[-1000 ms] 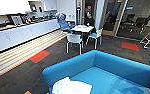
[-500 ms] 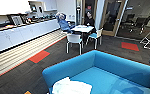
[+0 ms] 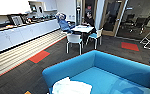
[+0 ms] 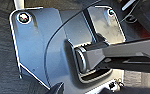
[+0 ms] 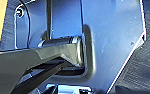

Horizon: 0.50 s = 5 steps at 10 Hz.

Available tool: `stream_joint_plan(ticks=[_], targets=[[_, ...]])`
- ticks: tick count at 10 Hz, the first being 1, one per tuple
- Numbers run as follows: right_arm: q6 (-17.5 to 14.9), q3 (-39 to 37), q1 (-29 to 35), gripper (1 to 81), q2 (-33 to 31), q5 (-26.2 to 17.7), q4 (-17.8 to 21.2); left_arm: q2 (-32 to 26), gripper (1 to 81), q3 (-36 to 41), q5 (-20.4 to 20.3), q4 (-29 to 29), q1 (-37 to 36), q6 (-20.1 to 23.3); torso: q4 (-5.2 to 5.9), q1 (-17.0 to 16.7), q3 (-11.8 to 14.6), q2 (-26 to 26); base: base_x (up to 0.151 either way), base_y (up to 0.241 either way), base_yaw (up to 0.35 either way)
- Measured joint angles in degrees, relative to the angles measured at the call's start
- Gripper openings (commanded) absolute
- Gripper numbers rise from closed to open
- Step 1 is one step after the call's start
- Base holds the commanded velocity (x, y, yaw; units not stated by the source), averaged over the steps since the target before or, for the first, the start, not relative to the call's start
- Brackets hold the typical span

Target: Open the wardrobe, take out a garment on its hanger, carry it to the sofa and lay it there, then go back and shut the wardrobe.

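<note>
Head view: white T-shirt (image 3: 71, 87) lies crumpled on the blue sofa (image 3: 108, 72) seat, cut off by the lower edge — thin, limp, light; likely best lifted by its hanger, hidden here. Wrist views: robot plate and bar — can't tell either gripper's state.

- Dark grey carpet floor (image 3: 53, 53) with red-orange patches (image 3: 39, 56) and a pale striped strip along the counter.
- Long white counter (image 3: 21, 33) along the left wall.
- Small white table (image 3: 82, 29) with white chairs (image 3: 74, 41); two persons seated.
- Glass partition (image 3: 136, 18) behind, dark chairs beyond.
</note>
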Motion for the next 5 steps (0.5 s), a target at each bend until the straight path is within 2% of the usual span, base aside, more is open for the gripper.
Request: stream_joint_plan(ticks=[5], targets=[[0.0, 0.0, 0.0, 81.1, 0.0, 0.0, 0.0, 0.5, 81.1, -0.1, 0.4, 0.0, 0.6, -0.2, 0.0, 0.0, 0.0, 0.0, 0.0, 0.0, 0.0]])
